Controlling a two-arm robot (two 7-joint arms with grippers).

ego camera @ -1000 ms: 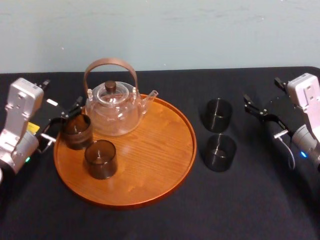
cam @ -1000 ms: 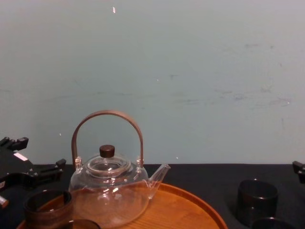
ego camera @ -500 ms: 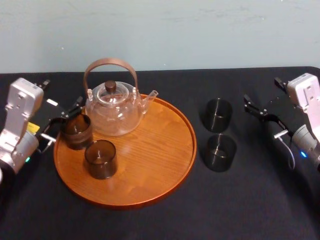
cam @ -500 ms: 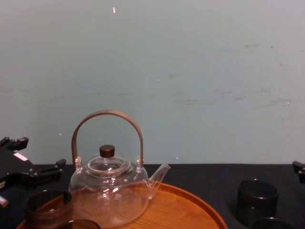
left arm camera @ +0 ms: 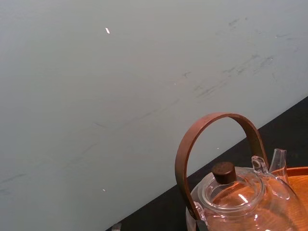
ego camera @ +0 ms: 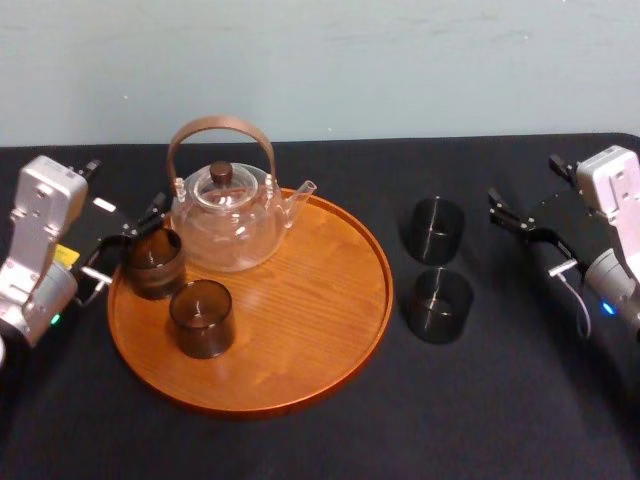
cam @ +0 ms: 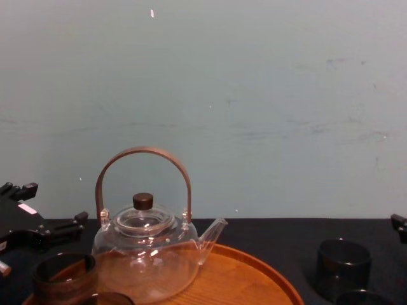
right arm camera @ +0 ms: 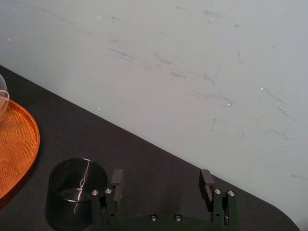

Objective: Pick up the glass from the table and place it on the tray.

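Observation:
Two dark smoky glasses stand on the black table [ego camera: 300, 440] right of the tray: a far glass [ego camera: 438, 229] and a near glass [ego camera: 438, 304]. The round wooden tray [ego camera: 330, 300] holds a clear teapot [ego camera: 224, 225] and two more glasses, one at its left rim [ego camera: 152, 262] and one nearer the front [ego camera: 201, 317]. My right gripper [ego camera: 527, 235] hovers open to the right of the far glass. The right wrist view shows its fingers [right arm camera: 117, 180] spread with nothing between them, the far glass [right arm camera: 77, 192] off to one side. My left gripper [ego camera: 125, 241] is open beside the left-rim glass.
The teapot [cam: 146, 254] with its arched brown handle stands at the tray's back left, close to the left gripper. A pale wall runs along the table's far edge. Bare table lies in front of the tray and between the two loose glasses and the right arm.

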